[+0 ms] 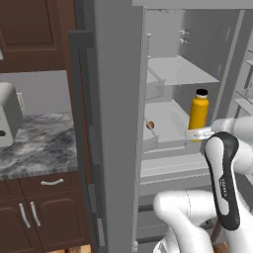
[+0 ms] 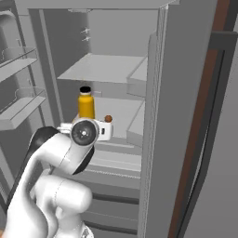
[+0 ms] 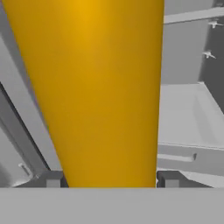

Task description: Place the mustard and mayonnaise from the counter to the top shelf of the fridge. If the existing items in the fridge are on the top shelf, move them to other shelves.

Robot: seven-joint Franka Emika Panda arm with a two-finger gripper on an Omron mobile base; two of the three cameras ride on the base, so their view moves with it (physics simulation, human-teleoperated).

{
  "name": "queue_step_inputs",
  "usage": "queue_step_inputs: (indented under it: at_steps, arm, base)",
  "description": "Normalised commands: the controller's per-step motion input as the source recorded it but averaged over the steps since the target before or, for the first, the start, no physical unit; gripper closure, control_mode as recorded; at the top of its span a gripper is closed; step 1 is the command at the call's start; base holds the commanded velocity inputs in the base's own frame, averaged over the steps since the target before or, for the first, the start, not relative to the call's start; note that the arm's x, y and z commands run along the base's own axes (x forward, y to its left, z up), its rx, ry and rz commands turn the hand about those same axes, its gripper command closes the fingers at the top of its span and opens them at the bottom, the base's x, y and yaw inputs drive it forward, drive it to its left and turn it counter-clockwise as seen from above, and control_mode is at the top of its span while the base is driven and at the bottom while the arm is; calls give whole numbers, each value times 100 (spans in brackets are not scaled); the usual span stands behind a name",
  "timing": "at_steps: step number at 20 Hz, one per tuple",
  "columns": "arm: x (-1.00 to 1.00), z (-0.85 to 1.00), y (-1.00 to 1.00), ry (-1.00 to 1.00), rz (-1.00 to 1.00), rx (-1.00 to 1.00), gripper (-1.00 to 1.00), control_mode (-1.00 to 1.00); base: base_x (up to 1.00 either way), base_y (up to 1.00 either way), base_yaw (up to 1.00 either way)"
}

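Observation:
The fridge (image 1: 116, 99) stands open. A tall slim orange-yellow bottle with a black cap (image 1: 198, 112) (image 2: 85, 105) is upright over the middle shelf (image 1: 168, 121). My gripper (image 1: 200, 133) (image 3: 111, 180) is shut on its lower body. In the hand view the bottle (image 3: 96, 87) spans the whole gap between both fingertips (image 3: 52, 179). My hand hides its base. A small brown ball (image 1: 150, 125) (image 2: 108, 119) lies on the same shelf. The flat top shelf (image 1: 180, 69) (image 2: 102, 67) above is bare. A stretch of the counter (image 1: 39, 143) lies left of the fridge. The mustard and mayonnaise are out of view.
Door racks (image 2: 18, 60) (image 1: 244, 99) hang on the open fridge door beside my arm. Drawers (image 2: 116, 160) sit below the middle shelf. A white appliance (image 1: 7, 118) stands on the counter at the far left, over brown cabinets (image 1: 29, 212).

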Motion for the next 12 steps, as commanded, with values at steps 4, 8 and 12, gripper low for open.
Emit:
queue_step_inputs:
  at_steps: [4,8,12]
  arm:
    - [70,-24,0,6,-16,0,100,-100]
    - [77,-17,-3,9,-2,0,100,-100]
    - [73,-20,-10,10,0,0,100,-100]
  base:
    - [0,0,0]
    - [0,0,0]
    - [0,0,0]
